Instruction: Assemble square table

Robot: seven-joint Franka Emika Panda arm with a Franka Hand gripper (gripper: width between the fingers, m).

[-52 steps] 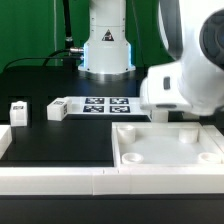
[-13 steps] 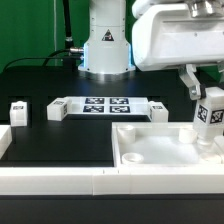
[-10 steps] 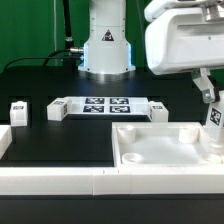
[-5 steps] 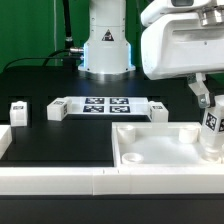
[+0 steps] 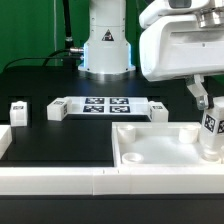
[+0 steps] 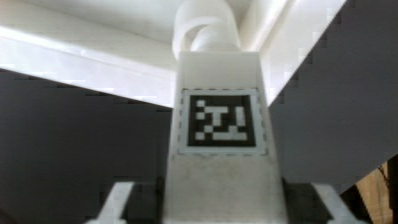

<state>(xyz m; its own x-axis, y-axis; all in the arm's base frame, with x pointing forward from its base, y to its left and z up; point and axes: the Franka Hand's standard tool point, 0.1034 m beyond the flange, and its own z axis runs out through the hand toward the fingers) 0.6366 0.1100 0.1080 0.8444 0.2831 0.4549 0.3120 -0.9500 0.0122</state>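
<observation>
The white square tabletop (image 5: 150, 150) lies tray-like at the front, toward the exterior view's right. My gripper (image 5: 208, 108) is shut on a white leg (image 5: 210, 130) with a black-and-white tag and holds it upright over the tabletop's near right corner. Whether the leg's lower end touches the tray I cannot tell. In the wrist view the leg (image 6: 221, 130) fills the middle between my fingers (image 6: 125, 202), with the tabletop (image 6: 80, 60) beyond it. Three other legs lie on the black table: one (image 5: 18, 111) and another (image 5: 57, 110) at the left, a third (image 5: 158, 110) behind the tabletop.
The marker board (image 5: 105, 104) lies flat at mid-table in front of the robot base (image 5: 106, 50). A long low white border rail (image 5: 60, 180) runs along the front edge, with a short raised end (image 5: 5, 138) at the left.
My gripper has moved up and sideways with the leg, bringing it over the tabletop's corner. The other legs have not moved.
</observation>
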